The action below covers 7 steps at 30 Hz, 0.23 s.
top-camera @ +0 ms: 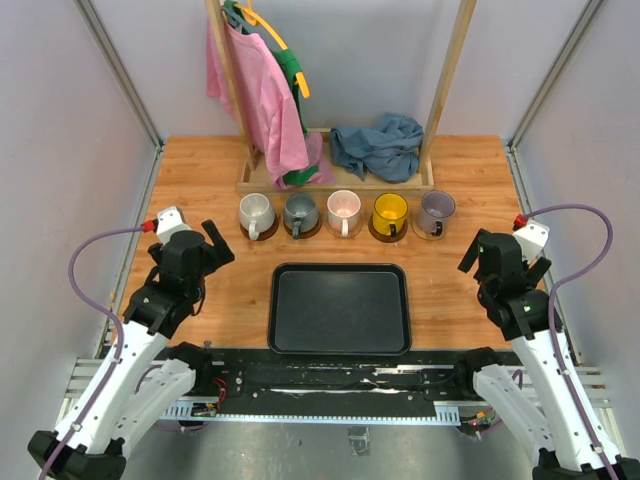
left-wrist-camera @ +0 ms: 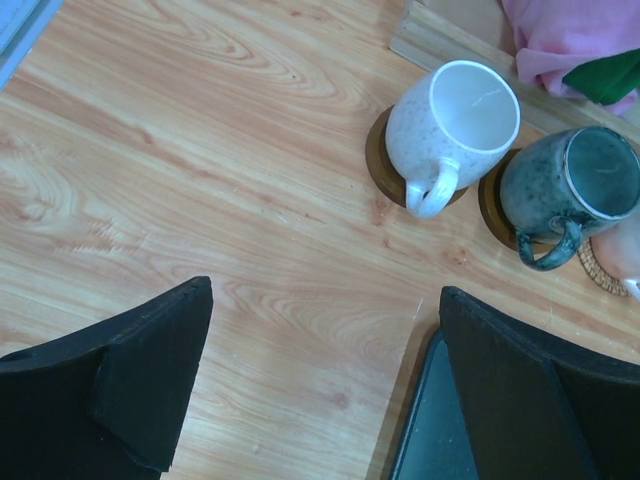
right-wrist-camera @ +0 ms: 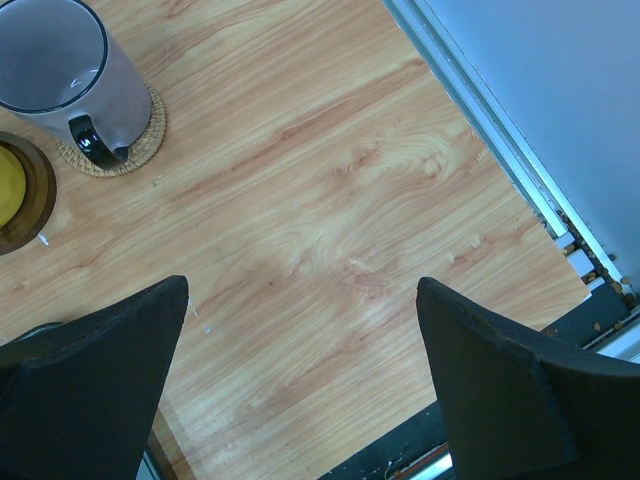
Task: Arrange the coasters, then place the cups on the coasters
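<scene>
No lettering, label, brand or number can be read in any view. Cups, coasters and tray show plain surfaces.

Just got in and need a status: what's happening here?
Nothing is being handled right now. The left gripper and right gripper hang open at either side of the tray, holding nothing. All five cups stand on coasters in a row behind the tray, so the job looks done.
</scene>
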{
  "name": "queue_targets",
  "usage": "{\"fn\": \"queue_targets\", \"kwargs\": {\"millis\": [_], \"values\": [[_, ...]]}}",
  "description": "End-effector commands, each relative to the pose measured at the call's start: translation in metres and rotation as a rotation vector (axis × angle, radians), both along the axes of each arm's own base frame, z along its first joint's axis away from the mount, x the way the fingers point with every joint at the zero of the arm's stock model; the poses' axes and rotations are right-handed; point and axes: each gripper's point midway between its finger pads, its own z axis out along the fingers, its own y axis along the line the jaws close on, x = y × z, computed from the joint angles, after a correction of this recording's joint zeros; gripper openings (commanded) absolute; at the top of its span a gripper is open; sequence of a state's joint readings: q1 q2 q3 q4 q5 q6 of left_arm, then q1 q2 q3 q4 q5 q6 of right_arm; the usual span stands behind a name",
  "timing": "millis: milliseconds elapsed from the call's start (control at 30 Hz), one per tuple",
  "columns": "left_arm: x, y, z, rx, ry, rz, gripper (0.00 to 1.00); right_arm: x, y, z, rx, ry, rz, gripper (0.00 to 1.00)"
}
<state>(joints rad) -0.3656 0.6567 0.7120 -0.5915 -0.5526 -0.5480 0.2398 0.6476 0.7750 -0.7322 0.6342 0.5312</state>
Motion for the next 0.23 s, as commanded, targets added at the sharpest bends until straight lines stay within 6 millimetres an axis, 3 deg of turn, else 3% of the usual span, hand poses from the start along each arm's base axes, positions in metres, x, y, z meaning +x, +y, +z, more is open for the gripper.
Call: {"fn": "queue_targets", "kwargs": {"millis": [0,200], "values": [[-0.0004,0.0085,-0.0003,0.0,-0.016,0.051,1.0,-0.0018,-0.0082,0.0073,-0.008,-0.016,-0.053,0.98],[-0.0007,0.0088,-0.0016,-0.018,-0.024,0.066,1.0,-0.0001,-0.0084,0.0067,-0.012,-0.01,-0.055,0.98]]}}
